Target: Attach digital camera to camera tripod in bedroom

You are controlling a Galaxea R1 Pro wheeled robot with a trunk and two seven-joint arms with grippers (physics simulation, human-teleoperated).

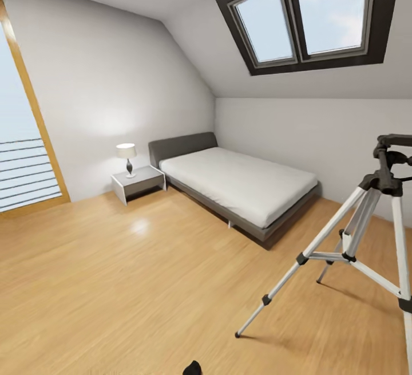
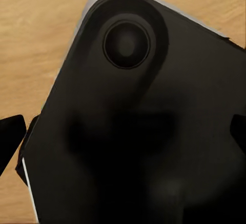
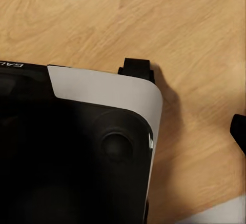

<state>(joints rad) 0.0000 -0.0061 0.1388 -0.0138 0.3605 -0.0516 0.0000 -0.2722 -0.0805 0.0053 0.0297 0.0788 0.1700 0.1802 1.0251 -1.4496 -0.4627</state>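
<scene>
Down at the head view's bottom edge, a small dark shape (image 1: 193, 368); too little shows to call it. Both wrist cameras look at the robot's own black base over wood floor (image 1: 114, 283), dark fingertips only at the edges, so I cannot tell if either claw is apart or together. Tripod (image 1: 366, 232) stands right, close by. The risk: rolling forward could clip a splayed leg and topple it. Bed (image 1: 240, 183) beyond.

Bright, even daylight in my head feed.
The skylight (image 1: 309, 14) glows; the lamp (image 1: 126, 157) lights its wall; wrist feeds look soft.
</scene>
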